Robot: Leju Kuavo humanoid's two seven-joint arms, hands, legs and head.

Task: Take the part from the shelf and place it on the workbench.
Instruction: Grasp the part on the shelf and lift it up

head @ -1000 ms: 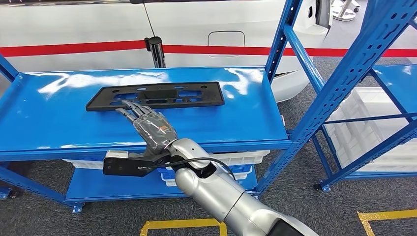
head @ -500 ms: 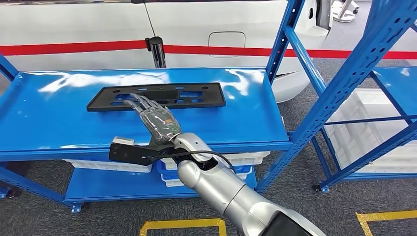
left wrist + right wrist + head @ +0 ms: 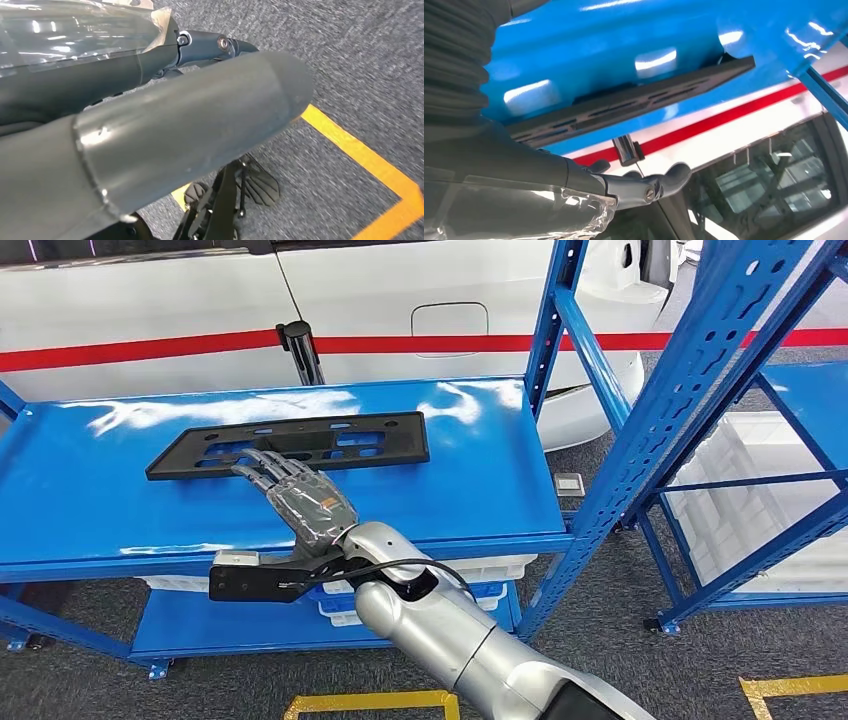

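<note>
Right robot hand [image 3: 305, 502] is held over the blue shelf [image 3: 470, 480], fingers spread and extended, nothing gripped. Its fingertips [image 3: 250, 462] are seen at the near edge of the black part [image 3: 290, 443]; contact cannot be told. Just beyond the fingers, the part lies flat on the shelf. Left robot hand [image 3: 150, 130]: open over the floor, nothing held.

The black slotted part [image 3: 290, 444] lies on a glossy blue shelf [image 3: 470, 480]. Behind stands a white car [image 3: 420, 290] beyond a red barrier belt. Yellow lines [image 3: 370, 702] mark speckled grey flooring, probably carpet.
</note>
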